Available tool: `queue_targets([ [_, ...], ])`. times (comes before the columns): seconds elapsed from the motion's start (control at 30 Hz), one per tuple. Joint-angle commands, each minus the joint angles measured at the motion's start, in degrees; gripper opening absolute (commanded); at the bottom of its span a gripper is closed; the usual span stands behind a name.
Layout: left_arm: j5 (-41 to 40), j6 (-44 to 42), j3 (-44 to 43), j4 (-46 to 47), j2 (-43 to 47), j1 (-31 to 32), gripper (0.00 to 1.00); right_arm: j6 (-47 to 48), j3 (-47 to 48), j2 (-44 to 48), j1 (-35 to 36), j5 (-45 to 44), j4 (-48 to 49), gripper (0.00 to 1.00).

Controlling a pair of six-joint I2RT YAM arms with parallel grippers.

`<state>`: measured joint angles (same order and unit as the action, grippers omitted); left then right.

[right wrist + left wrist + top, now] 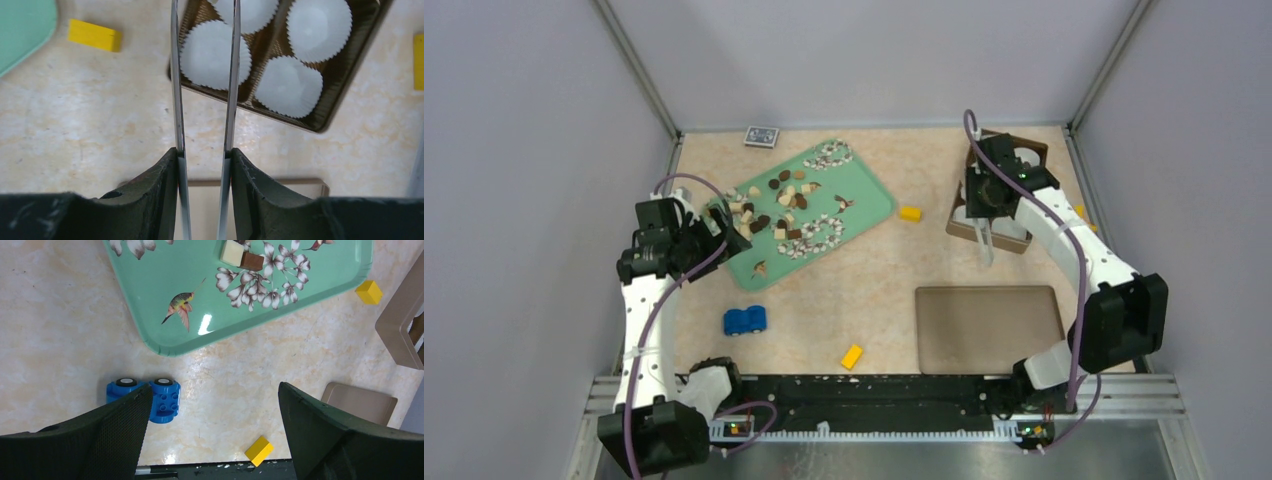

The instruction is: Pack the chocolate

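Note:
The chocolate [779, 205] lies as many small dark, light brown and cream pieces on the green flowered tray [874, 195]. A cream piece [231, 252] and a brown piece [251, 261] show at the top of the left wrist view. My left gripper [719, 225] is open and empty by the tray's near-left end, above the bare table [215, 395]. My right gripper [204, 152] is shut on metal tweezers [176, 75], whose arms stand apart over the brown box [320, 125] of white paper cups [207, 55]. The tweezer tips are out of view.
A blue toy car [162, 400] and a yellow block [258, 450] lie near the table's front edge. More yellow blocks lie by the tray [95, 35] and right of the box [418, 60]. A flat tan lid [989, 328] lies near right. A small card [761, 136] lies at the back.

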<state>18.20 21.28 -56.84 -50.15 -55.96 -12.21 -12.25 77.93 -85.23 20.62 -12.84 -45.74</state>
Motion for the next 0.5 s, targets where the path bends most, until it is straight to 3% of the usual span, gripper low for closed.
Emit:
queue_targets([
  [0.0, 0.89, -0.01, -1.24, 1.60, -0.98, 0.34, 0.99, -1.11, -3.82, 3.02, -4.86, 1.61, 1.60, 0.05],
  [0.47, -0.17, -0.27, -1.28, 1.67, -0.95, 0.43, 0.99, -3.21, -6.49, -1.12, -10.14, 5.16, 3.65, 0.07],
])
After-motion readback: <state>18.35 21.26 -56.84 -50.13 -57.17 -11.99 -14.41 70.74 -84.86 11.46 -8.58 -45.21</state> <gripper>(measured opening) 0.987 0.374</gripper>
